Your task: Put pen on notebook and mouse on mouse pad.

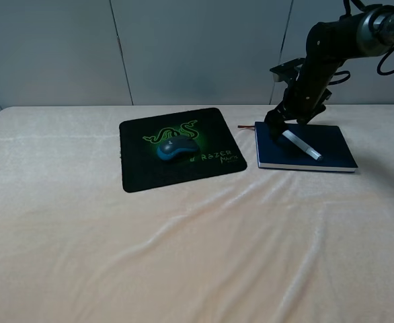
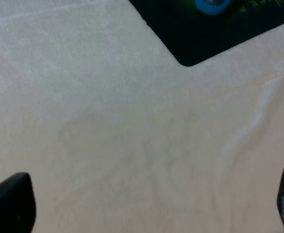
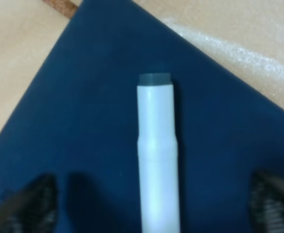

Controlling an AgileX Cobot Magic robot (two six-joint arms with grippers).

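The white pen (image 1: 302, 146) lies flat on the dark navy notebook (image 1: 331, 145) at the right of the table. My right gripper (image 1: 276, 131) hangs just over the pen's far end. In the right wrist view its jaws stand wide apart on either side of the pen (image 3: 156, 155), clear of it, with the notebook (image 3: 84, 121) beneath. The mouse (image 1: 177, 148) sits on the black mouse pad (image 1: 143, 178). My left gripper (image 2: 147, 204) is open over bare cloth, with a corner of the mouse pad (image 2: 205, 34) and the mouse (image 2: 212, 5) ahead of it.
A cream cloth (image 1: 183, 256) with soft wrinkles covers the whole table. A reddish ribbon (image 1: 245, 126) trails from the notebook's far left corner. A grey wall stands behind. The left arm does not show in the exterior view.
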